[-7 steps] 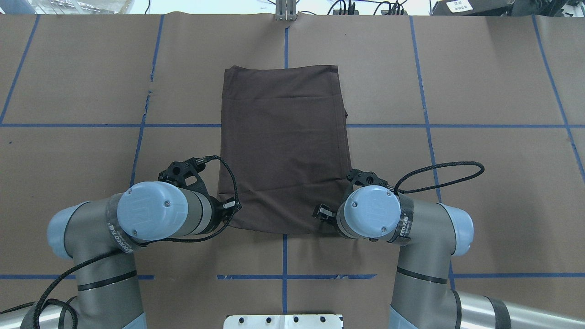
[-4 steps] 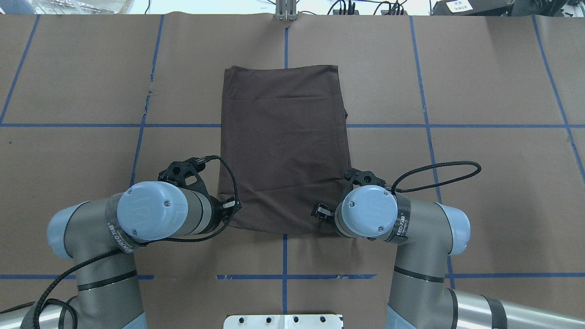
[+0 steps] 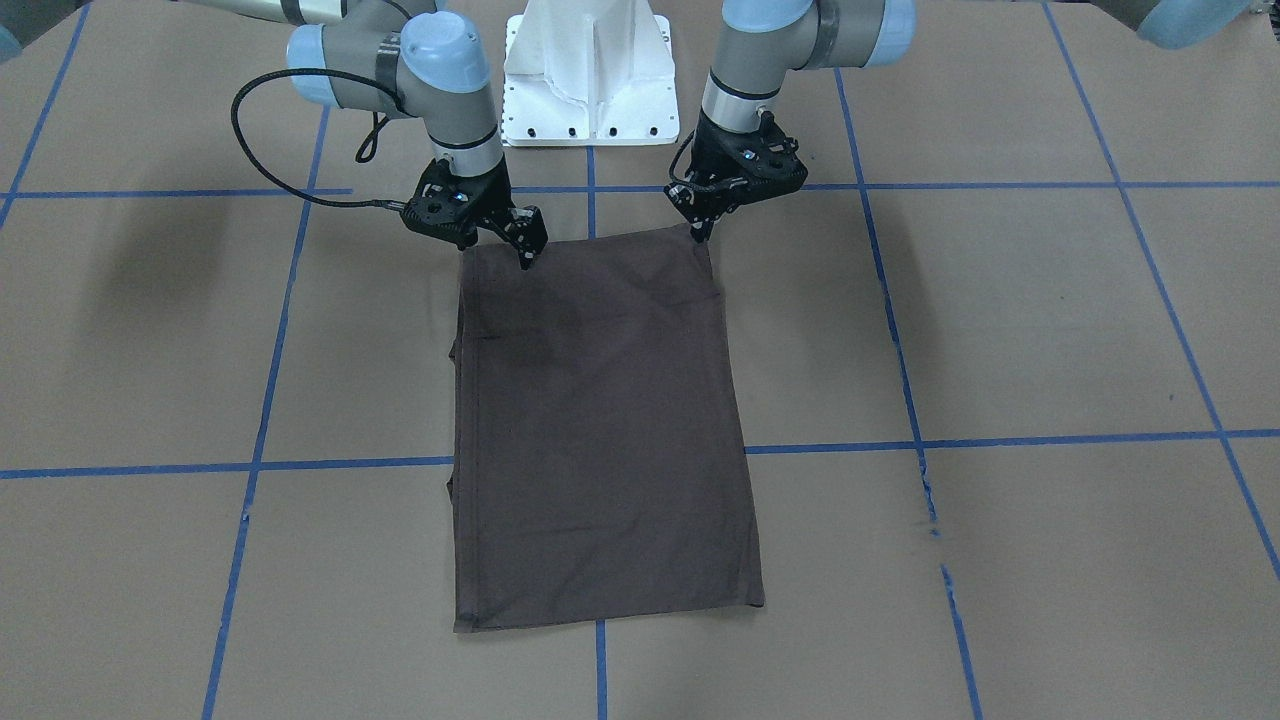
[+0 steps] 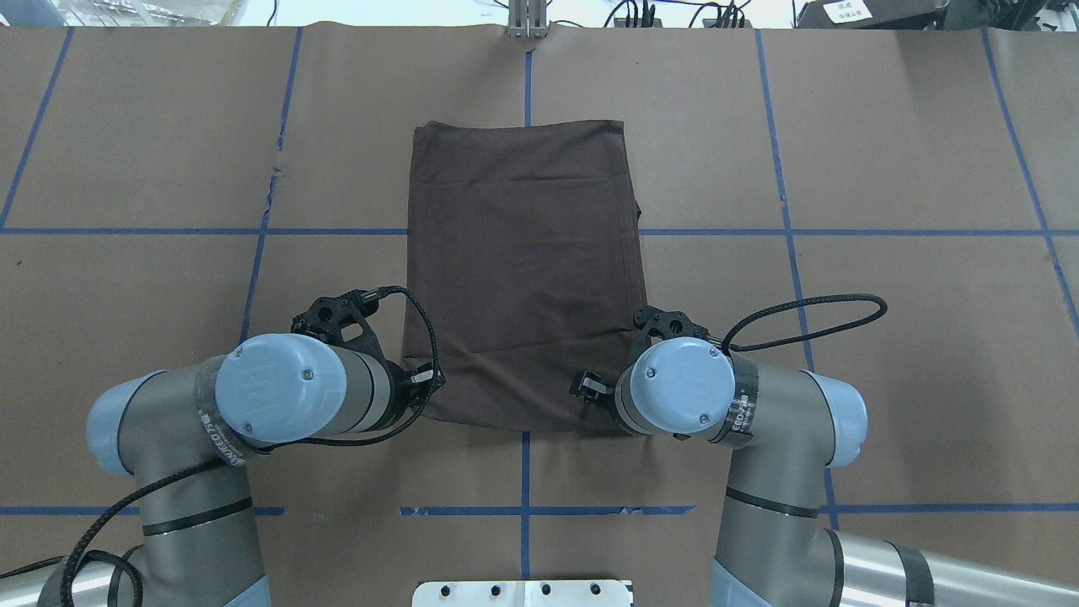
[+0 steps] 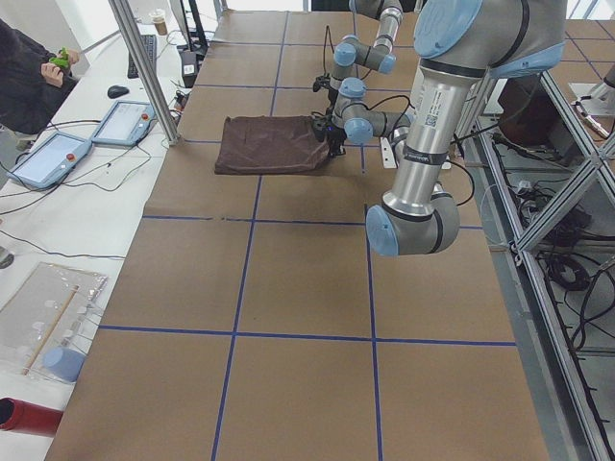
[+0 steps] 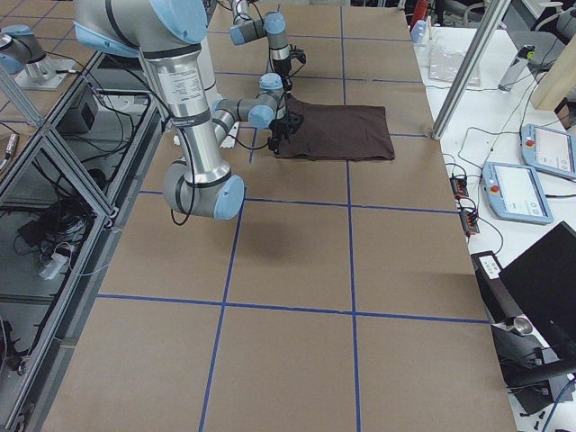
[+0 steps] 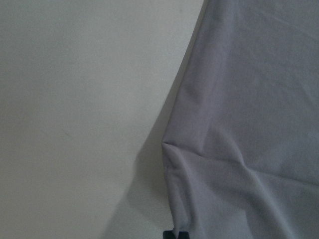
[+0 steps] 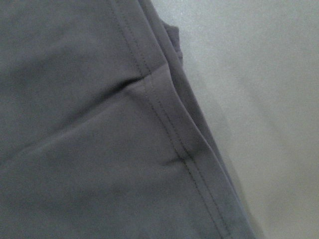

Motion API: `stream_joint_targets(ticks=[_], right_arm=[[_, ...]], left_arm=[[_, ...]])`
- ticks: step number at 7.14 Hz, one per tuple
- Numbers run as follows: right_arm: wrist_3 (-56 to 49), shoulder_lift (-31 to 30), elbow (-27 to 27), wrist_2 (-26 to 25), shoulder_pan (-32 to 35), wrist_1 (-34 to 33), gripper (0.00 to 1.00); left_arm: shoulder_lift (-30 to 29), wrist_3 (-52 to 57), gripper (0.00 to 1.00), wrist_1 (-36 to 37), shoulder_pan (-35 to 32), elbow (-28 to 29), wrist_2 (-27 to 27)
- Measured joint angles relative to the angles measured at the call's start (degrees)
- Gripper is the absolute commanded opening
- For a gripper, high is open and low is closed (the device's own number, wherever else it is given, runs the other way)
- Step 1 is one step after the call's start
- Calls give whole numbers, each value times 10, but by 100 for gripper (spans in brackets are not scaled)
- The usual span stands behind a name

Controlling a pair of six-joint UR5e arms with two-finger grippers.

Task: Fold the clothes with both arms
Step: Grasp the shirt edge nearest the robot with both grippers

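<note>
The dark brown T-shirt (image 3: 600, 430) lies flat on the table, folded into a tall rectangle (image 4: 523, 270). Its collar, logo and tags are hidden in the fold. My left gripper (image 3: 700, 228) is down at the shirt's near left corner. Its tips look pinched together on the cloth, which puckers there in the left wrist view (image 7: 199, 164). My right gripper (image 3: 527, 245) is down at the near right corner with its fingers apart. The right wrist view shows only the hemmed edge of the shirt (image 8: 164, 134), no fingertips. From overhead both grippers are partly hidden under the wrists.
The table is covered in brown paper with blue tape lines (image 4: 524, 472). The white base pedestal (image 3: 590, 70) stands at the robot's edge. Benches at the table's far side carry tablets (image 5: 48, 158) and cables. A person (image 5: 24, 77) stands there.
My right wrist has shifted slightly left and forward, toward the shirt's corner. The left arm and the shirt have not moved.
</note>
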Motion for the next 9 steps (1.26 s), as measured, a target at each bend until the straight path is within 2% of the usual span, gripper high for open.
stream_joint_targets(ticks=[6, 7, 9], right_arm=[[0, -11, -7, 1, 0, 7, 100], [0, -12, -7, 1, 0, 7, 98], [1, -12, -7, 1, -1, 7, 36]], left_arm=[[0, 0, 0, 0, 0, 0, 0], [0, 0, 0, 0, 0, 0, 0], [0, 0, 0, 0, 0, 0, 0]])
